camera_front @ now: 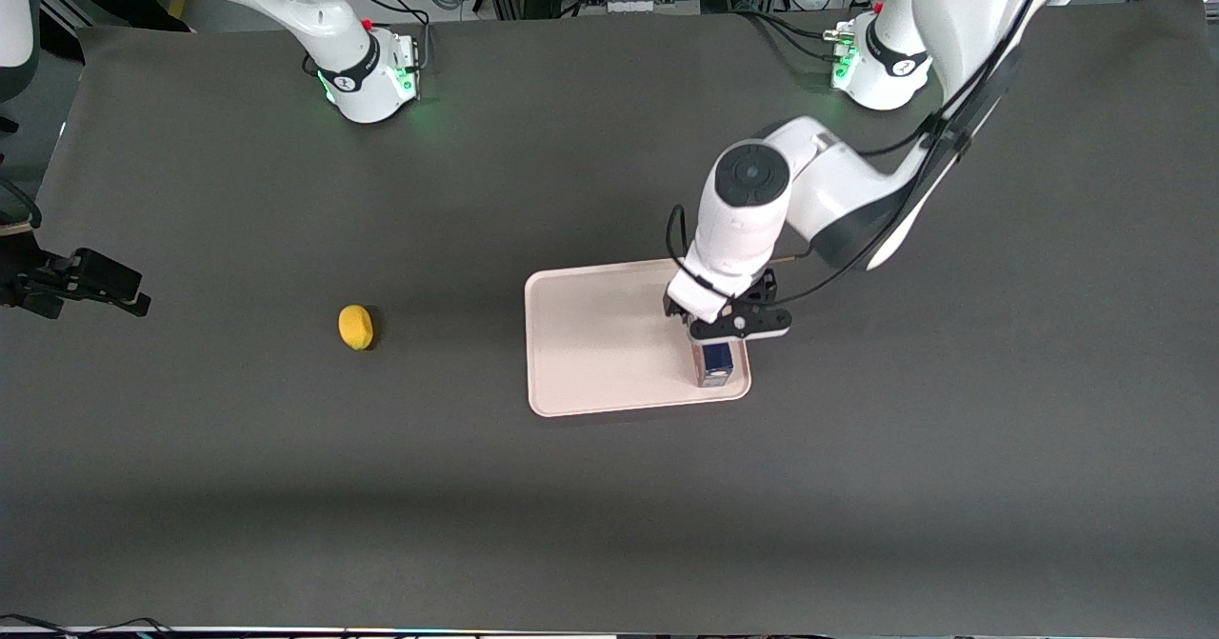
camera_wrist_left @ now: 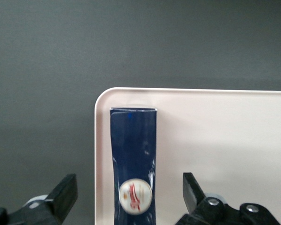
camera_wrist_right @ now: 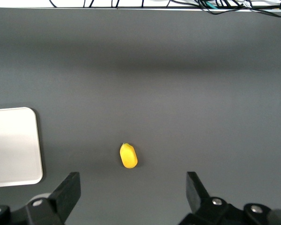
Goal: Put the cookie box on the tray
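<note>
The cookie box [camera_front: 716, 361] stands on one narrow dark blue side on the pale pink tray [camera_front: 590, 353], close to the tray's corner nearest the front camera at the working arm's end. In the left wrist view the cookie box [camera_wrist_left: 133, 145] shows a dark blue side with a round white logo, resting just inside the rim of the tray [camera_wrist_left: 225, 131]. My left gripper [camera_front: 718, 344] hovers right above the box. The gripper [camera_wrist_left: 130, 192] is open, its black fingers [camera_wrist_left: 65, 192] standing wide on either side of the box with clear gaps, touching nothing.
A small yellow lump [camera_front: 355, 327] lies on the dark table mat toward the parked arm's end, well apart from the tray; the right wrist view shows this lump [camera_wrist_right: 128, 156] and an end of the tray [camera_wrist_right: 14, 145].
</note>
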### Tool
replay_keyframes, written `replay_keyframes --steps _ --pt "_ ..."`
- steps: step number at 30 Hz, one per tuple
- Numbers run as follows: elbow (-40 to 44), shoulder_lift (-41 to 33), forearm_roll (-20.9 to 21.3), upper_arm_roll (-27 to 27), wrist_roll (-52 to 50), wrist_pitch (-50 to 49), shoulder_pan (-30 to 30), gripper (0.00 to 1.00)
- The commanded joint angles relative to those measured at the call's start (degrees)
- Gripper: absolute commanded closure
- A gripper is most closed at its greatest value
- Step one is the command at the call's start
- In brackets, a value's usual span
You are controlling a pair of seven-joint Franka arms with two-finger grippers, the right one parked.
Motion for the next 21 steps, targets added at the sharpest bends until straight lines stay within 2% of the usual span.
replay_keyframes --steps 1,6,9,11,15,21 --pt "-1.12 -11.49 -9.92 1.52 8.99 -5.59 0.31 0.0" --pt "0.55 -20.1 -19.77 7.84 22.43 -13.41 0.67 0.0" --pt "0.9 -25.11 -25.75 14.33 32.36 -17.11 0.67 0.0" --pt "1.07 -27.49 -28.04 18.38 38.6 -19.65 0.58 0.0" --pt "1.51 -30.75 -29.54 25.06 48.72 -25.1 0.58 0.0" --pt "1.34 -33.91 -29.1 32.89 56.02 -29.15 0.49 0.0"
